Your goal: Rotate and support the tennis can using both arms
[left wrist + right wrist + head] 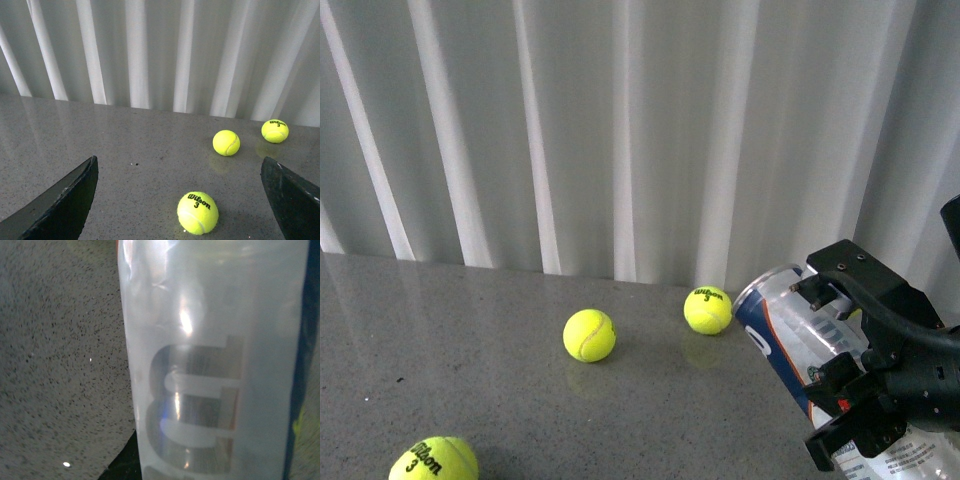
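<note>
The tennis can (790,335), a clear tube with a navy-and-white label and a metal rim, hangs tilted at the right of the front view, its rim end pointing up and left, above the table. My right gripper (840,375) is shut on the tennis can around its middle. In the right wrist view the tennis can (210,360) fills the picture, very close, and the fingers are mostly hidden. My left gripper (180,200) is open and empty, low over the table, with its black fingers (60,205) wide apart. The left arm is out of the front view.
Three yellow-green tennis balls lie on the grey speckled table (470,340): one at front left (434,460), one in the middle (589,335), one near the can's rim (708,309). The Wilson 3 ball (198,212) sits beyond my left fingers. White curtains (620,130) hang behind.
</note>
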